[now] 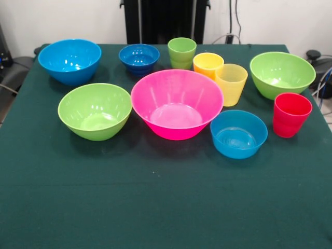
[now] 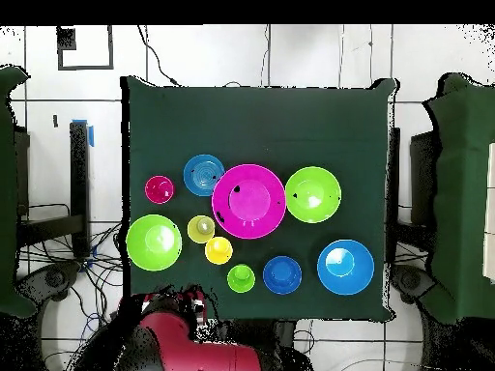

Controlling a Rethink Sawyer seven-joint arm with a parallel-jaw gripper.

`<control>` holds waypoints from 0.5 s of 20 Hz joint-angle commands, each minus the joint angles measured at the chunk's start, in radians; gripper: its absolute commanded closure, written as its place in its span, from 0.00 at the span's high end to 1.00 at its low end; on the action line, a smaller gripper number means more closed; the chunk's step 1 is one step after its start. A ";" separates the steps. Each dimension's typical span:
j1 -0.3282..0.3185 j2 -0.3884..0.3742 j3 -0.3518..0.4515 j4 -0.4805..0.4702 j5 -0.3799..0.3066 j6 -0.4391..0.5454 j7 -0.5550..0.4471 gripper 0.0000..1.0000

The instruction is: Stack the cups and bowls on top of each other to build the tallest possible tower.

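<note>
All cups and bowls stand apart and upright on the green table; nothing is stacked. The pink bowl (image 1: 176, 103) (image 2: 248, 201) is in the middle. Lime bowls sit at its left (image 1: 95, 110) and at the far right (image 1: 282, 73). The bright blue bowl (image 1: 69, 60) and the small dark blue bowl (image 1: 139, 57) are at the back. The small light blue bowl (image 1: 238, 133) is front right. The green cup (image 1: 181, 52), orange cup (image 1: 208, 64), yellow cup (image 1: 231, 83) and red cup (image 1: 291, 114) stand on the right side. The red arm (image 2: 179, 333) is drawn back off the table.
The green cloth table (image 1: 155, 207) has a wide bare strip along its front in the front view. The black pedestal (image 1: 165, 21) stands behind the table's far edge. Cables lie on the floor beside the table (image 2: 58, 271).
</note>
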 commanded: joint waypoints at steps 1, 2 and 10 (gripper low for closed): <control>-0.002 0.000 0.004 -0.019 -0.010 0.122 0.110 1.00; -0.003 0.002 0.005 -0.022 -0.012 0.122 0.109 1.00; -0.021 0.082 0.028 0.033 0.018 -0.039 0.083 1.00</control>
